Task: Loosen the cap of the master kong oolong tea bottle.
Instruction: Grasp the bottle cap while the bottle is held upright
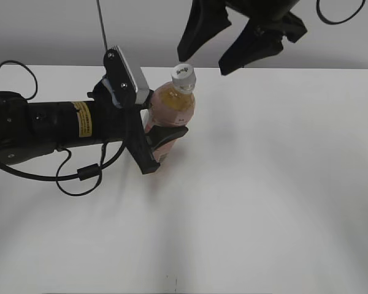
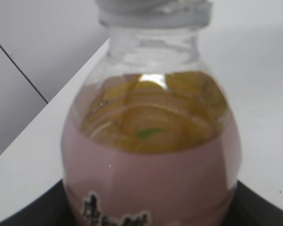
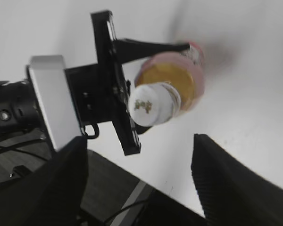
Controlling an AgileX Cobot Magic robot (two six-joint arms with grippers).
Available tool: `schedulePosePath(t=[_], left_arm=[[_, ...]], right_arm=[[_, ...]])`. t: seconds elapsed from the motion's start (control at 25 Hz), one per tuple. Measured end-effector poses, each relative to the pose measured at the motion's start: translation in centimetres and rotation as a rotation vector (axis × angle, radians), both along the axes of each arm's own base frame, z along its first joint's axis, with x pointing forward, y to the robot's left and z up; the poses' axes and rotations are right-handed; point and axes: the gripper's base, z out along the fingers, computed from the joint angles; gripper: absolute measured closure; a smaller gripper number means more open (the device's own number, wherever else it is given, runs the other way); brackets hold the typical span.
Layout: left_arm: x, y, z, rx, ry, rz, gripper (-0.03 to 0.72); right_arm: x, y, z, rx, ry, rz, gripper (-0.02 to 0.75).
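Observation:
The master kong oolong tea bottle (image 1: 172, 113) is held tilted to the right in my left gripper, amber tea above its pink label. Its white cap (image 1: 184, 73) is on the neck. My left gripper (image 1: 162, 144) is shut on the bottle's labelled body from the left. In the left wrist view the bottle (image 2: 151, 155) fills the frame and the cap (image 2: 153, 12) is at the top edge. My right gripper (image 1: 205, 58) hangs open just above and behind the cap, not touching it. The right wrist view looks down on the cap (image 3: 151, 104) and the bottle (image 3: 179, 80), with the open fingers (image 3: 139, 169) below.
The white table (image 1: 264, 196) spreads to the right and front of the bottle. The left arm and its cables (image 1: 49, 131) lie across the left side of the table. A grey wall runs behind the far table edge.

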Motion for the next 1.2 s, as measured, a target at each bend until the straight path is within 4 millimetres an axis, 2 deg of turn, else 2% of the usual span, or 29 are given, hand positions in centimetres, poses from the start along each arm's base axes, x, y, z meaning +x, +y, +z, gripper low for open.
schedulePosePath(t=[0.08, 0.16, 0.32, 0.52, 0.96, 1.12, 1.2], left_arm=[[0.0, 0.0, 0.0, 0.0, 0.0, 0.0, 0.276], [0.0, 0.0, 0.0, 0.0, 0.0, 0.0, 0.276], [0.0, 0.0, 0.0, 0.0, 0.0, 0.0, 0.276], [0.0, 0.0, 0.0, 0.001, 0.0, 0.0, 0.276], [0.0, 0.0, 0.0, 0.001, 0.0, 0.0, 0.276], [0.0, 0.0, 0.0, 0.001, 0.0, 0.0, 0.276], [0.0, 0.0, 0.0, 0.001, 0.0, 0.0, 0.276]], right_arm=[[0.7, 0.4, -0.8, -0.019, 0.088, -0.035, 0.224], [1.3, 0.8, -0.6, -0.013, 0.121, -0.068, 0.224], [3.0, 1.5, 0.5, 0.011, 0.11, -0.138, 0.225], [5.0, 2.4, 0.0, 0.011, 0.11, -0.194, 0.225], [4.9, 3.1, -0.1, -0.02, 0.079, -0.161, 0.225], [4.3, 3.5, 0.1, -0.087, -0.014, -0.069, 0.225], [3.9, 3.8, 0.4, -0.118, -0.088, 0.036, 0.225]])
